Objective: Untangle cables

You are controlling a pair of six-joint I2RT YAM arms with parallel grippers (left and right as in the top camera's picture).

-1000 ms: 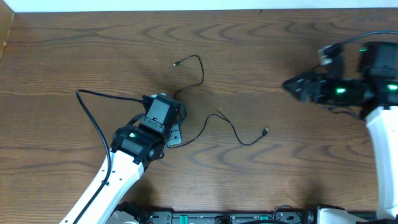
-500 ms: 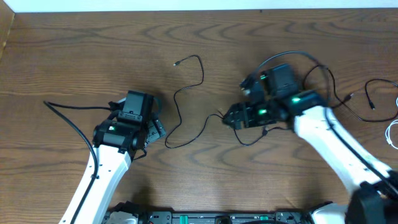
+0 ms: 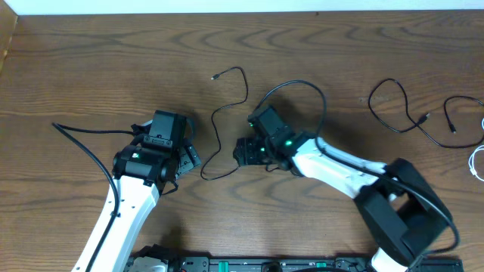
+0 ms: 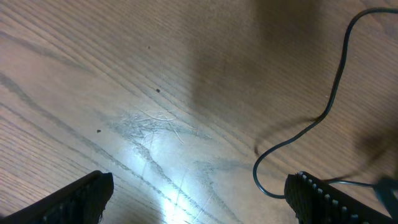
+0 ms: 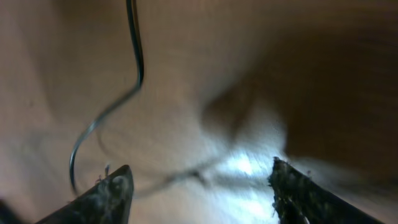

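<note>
A thin black cable (image 3: pixel 216 125) runs from a small plug at the top, down in a curve between the two arms, to a loop near the table front. My left gripper (image 3: pixel 190 156) is open and empty just left of that loop; in the left wrist view the cable (image 4: pixel 336 81) curves past the right finger of the gripper (image 4: pixel 199 202). My right gripper (image 3: pixel 239 152) is open at the cable's right side. In the right wrist view a blurred stretch of cable (image 5: pixel 186 177) lies between the fingers of the gripper (image 5: pixel 199 186). The cable's far end is hidden under the right arm.
Two more black cables (image 3: pixel 397 106) (image 3: pixel 454 117) and a white cable (image 3: pixel 476 162) lie at the right edge. The right arm's own thick black cable (image 3: pixel 295 87) arches over the table middle. The left arm's thick cable (image 3: pixel 83 140) trails to the left.
The right arm swept from the right edge to the middle, over the cable's right half. The left arm drew back to the left a second ago, then stayed still.
</note>
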